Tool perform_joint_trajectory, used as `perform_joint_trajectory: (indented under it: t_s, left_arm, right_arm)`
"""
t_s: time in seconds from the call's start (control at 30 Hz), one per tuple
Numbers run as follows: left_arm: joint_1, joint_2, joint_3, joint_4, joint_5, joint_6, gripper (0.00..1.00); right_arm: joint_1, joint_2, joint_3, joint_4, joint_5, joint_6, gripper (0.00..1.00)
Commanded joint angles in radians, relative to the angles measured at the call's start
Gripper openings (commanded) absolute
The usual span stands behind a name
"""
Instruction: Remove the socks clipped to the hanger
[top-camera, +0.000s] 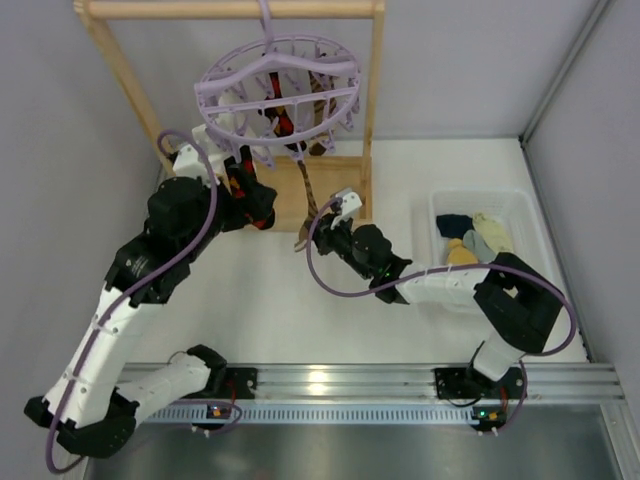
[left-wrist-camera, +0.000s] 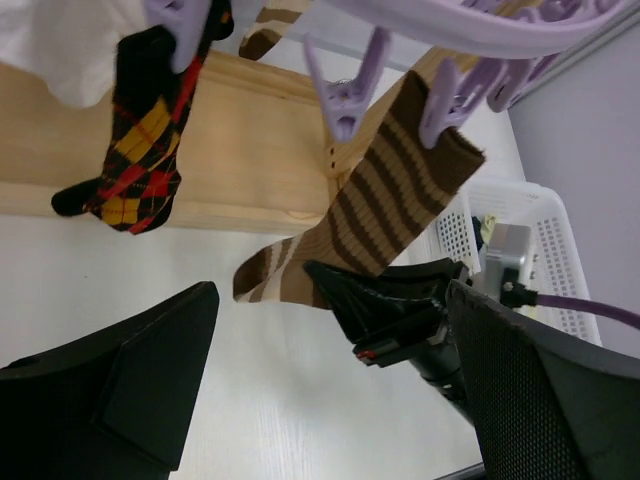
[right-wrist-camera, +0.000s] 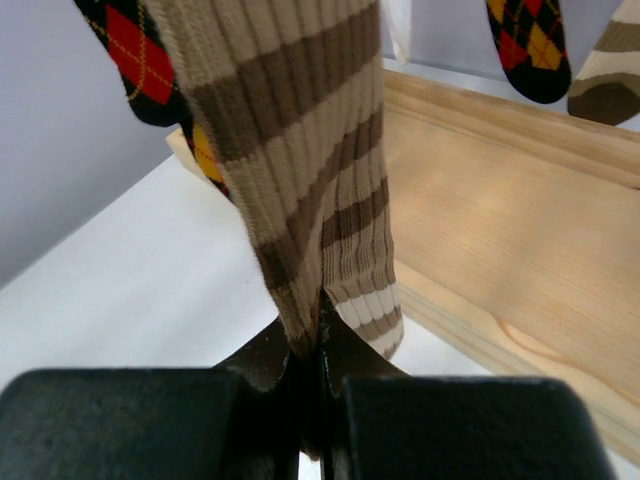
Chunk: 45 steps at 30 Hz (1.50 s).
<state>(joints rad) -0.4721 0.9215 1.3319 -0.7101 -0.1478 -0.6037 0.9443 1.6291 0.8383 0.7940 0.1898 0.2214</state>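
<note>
Black fingers (right-wrist-camera: 150, 420) of the right gripper (right-wrist-camera: 318, 365) fill the bottom of the right wrist view, pressed together on the lower end of a striped sock (right-wrist-camera: 300, 150). Their tips are buried in the fabric fold, and the sock's upper end runs out of the top of that view. The left wrist view shows the sock's cuff held by a peg (left-wrist-camera: 440, 100) of the hanger (top-camera: 215, 85), with the sock slanting down from it to the right gripper.

From above, the left gripper (top-camera: 252, 205) sits below the hanger's ring. In its own view its fingers (left-wrist-camera: 130, 390) stand wide apart with nothing between them.

An argyle sock (left-wrist-camera: 140, 140) hangs from another peg to the left, its toe in front of the rack's (top-camera: 230, 9) lower board. Beside it a white sock (left-wrist-camera: 50, 50) is cut off by the corner of the view, and only a scrap of a second striped sock (left-wrist-camera: 270, 25) shows at the top edge. From above, spokes and pegs cover the tops of the socks, so their number is hard to make out there.

The hanger's hook hangs over the rack's top bar. A white basket (top-camera: 530, 215) on the table (top-camera: 270, 300) to the right holds navy and yellow socks, partly hidden by the right arm.
</note>
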Motion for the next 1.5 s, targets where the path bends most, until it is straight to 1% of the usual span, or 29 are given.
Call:
perform_joint_trajectory:
  t_s: [0.0,0.03,0.07,0.1,0.13,0.17,0.2,0.23,0.33,0.43,0.53,0.7,0.77,0.83,0.87,0.9,1.03,1.17,1.27,1.3,1.47]
  left_arm:
    - [-0.150,0.118,0.124,0.026,-0.267,0.022,0.99]
    - [-0.236,0.149,0.180,0.024,-0.321,0.037,0.99]
    - [-0.278,0.178,0.217,0.014,-0.382,0.054,0.99]
    - [-0.327,0.236,0.251,0.009,-0.497,0.080,0.99]
    - [-0.429,0.258,0.307,0.011,-0.580,0.099,0.99]
    - [-0.480,0.286,0.334,0.009,-0.658,0.119,0.99]
    - [-0.564,0.306,0.357,0.009,-0.770,0.149,0.99]
    - [-0.588,0.353,0.406,0.009,-0.786,0.163,0.99]
    - [-0.606,0.420,0.460,0.006,-0.818,0.197,0.99]
    - [-0.608,0.433,0.471,0.009,-0.887,0.205,0.99]
    - [-0.606,0.436,0.470,0.009,-0.914,0.206,0.99]
    - [-0.602,0.480,0.527,0.009,-0.909,0.245,0.99]
    - [-0.588,0.494,0.533,0.011,-0.886,0.234,0.99]
    - [-0.548,0.505,0.529,0.009,-0.843,0.216,0.99]
    - [-0.530,0.508,0.521,0.011,-0.782,0.188,0.99]
    - [-0.486,0.508,0.514,0.011,-0.748,0.177,0.99]
    - [-0.427,0.522,0.507,0.009,-0.687,0.157,0.99]
    - [-0.369,0.520,0.486,0.014,-0.632,0.136,0.96]
    - [-0.332,0.522,0.475,0.017,-0.564,0.130,0.93]
    - [-0.324,0.527,0.478,0.018,-0.541,0.128,0.90]
    - [-0.315,0.548,0.497,0.018,-0.527,0.122,0.79]
  right_arm:
    - [0.053,-0.044,0.021,0.036,0.154,0.024,0.00]
    - [0.063,-0.048,0.033,0.004,0.177,0.030,0.00]
    - [0.073,-0.055,0.038,-0.010,0.232,0.039,0.00]
    - [0.095,-0.061,0.039,-0.022,0.262,0.041,0.00]
    - [0.109,-0.066,0.039,-0.030,0.284,0.042,0.00]
    - [0.120,-0.077,0.038,-0.041,0.310,0.050,0.00]
    - [0.135,-0.084,0.030,-0.045,0.318,0.056,0.00]
    - [0.145,-0.103,0.021,-0.041,0.318,0.059,0.00]
    - [0.163,-0.146,-0.014,-0.036,0.344,0.079,0.00]
    - [0.178,-0.178,-0.031,-0.050,0.353,0.090,0.00]
    - [0.191,-0.198,-0.034,-0.076,0.350,0.088,0.00]
    - [0.192,-0.212,-0.038,-0.078,0.297,0.088,0.00]
    - [0.192,-0.215,-0.044,-0.065,0.263,0.098,0.00]
    - [0.192,-0.221,-0.048,-0.055,0.246,0.108,0.00]
    - [0.194,-0.227,-0.050,-0.053,0.243,0.111,0.00]
    - [0.195,-0.236,-0.051,-0.055,0.240,0.113,0.00]
    - [0.202,-0.259,-0.056,-0.065,0.232,0.110,0.00]
    - [0.205,-0.279,-0.057,-0.078,0.209,0.111,0.00]
    - [0.205,-0.291,-0.071,-0.053,0.159,0.110,0.00]
    - [0.205,-0.291,-0.071,-0.052,0.151,0.114,0.00]
    - [0.205,-0.284,-0.064,-0.049,0.114,0.119,0.00]
